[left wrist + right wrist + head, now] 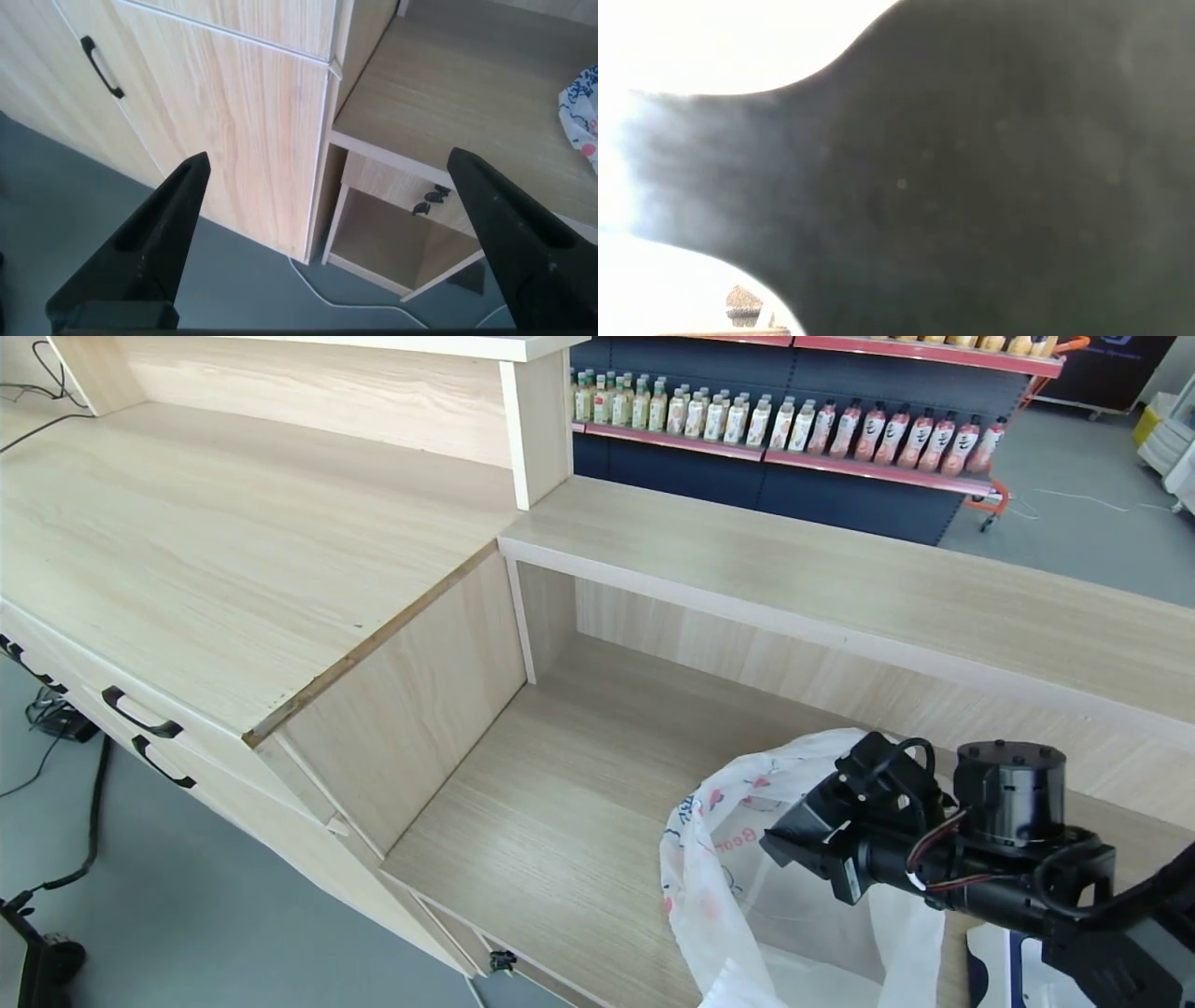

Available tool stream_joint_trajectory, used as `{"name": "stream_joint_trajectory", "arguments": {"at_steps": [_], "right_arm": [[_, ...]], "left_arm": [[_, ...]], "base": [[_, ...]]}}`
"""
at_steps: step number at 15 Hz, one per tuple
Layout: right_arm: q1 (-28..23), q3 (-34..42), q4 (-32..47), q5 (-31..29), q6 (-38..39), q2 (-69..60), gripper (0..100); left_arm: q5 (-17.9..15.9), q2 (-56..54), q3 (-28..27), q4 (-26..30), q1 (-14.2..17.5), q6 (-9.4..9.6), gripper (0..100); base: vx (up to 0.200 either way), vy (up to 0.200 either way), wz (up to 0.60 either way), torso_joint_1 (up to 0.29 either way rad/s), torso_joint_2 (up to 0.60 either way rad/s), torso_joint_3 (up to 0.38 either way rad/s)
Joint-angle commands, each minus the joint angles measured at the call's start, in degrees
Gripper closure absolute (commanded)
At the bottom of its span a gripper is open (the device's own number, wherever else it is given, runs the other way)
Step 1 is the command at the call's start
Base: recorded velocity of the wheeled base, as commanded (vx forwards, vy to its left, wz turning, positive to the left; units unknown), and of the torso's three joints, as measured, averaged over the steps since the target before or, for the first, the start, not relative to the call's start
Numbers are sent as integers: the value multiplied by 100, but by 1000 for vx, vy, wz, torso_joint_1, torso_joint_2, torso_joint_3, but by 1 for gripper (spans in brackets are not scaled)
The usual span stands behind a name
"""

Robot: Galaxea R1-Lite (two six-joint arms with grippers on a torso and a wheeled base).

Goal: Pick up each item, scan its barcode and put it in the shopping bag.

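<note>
A white plastic shopping bag (747, 859) with red and blue print stands open on the lower shelf at the near right. My right gripper (795, 847) hangs over the bag's mouth, pointing into it. In the right wrist view a dark blurred shape (971, 187) sits right against the camera, with bright white around it. A blue-and-white package (994, 957) lies on the shelf under the right arm. My left gripper (329, 159) is open with nothing between its fingers, low beside the cabinet front. A corner of the bag (584, 112) shows past it.
The wooden counter (233, 551) has a raised top on the left with black-handled drawers (140, 719). A ledge (840, 588) runs above the lower shelf (560, 803). Store shelves of bottles (784, 425) stand behind. Cables lie on the grey floor (56, 747).
</note>
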Motion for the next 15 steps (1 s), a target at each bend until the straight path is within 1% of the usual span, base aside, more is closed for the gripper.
{"name": "stream_joint_trajectory", "arguments": {"at_steps": [1, 4, 5, 6, 8, 13, 15], "right_arm": [[45, 79, -193, 2, 14, 656, 100], [53, 70, -316, 11, 110, 761, 100], [97, 70, -641, 134, 225, 954, 100], [97, 70, -800, 178, 242, 1042, 100], [89, 140, -932, 169, 242, 1104, 100], [-281, 439, -1002, 178, 242, 1192, 100], [-377, 545, -1257, 178, 242, 1350, 100]], "left_arm": [[0, -2, -8, 0, -8, -1, 0], [0, -2, 1, 0, 0, -1, 0], [0, -2, 1, 0, 0, -1, 0], [0, -2, 1, 0, 0, -1, 0], [0, -2, 1, 0, 0, -1, 0], [0, -2, 1, 0, 0, -1, 0], [0, -2, 1, 0, 0, -1, 0]], "base": [[0, 0, 0, 0, 0, 0], [0, 0, 0, 0, 0, 0], [0, 0, 0, 0, 0, 0], [0, 0, 0, 0, 0, 0], [0, 0, 0, 0, 0, 0], [0, 0, 0, 0, 0, 0], [0, 0, 0, 0, 0, 0]]}}
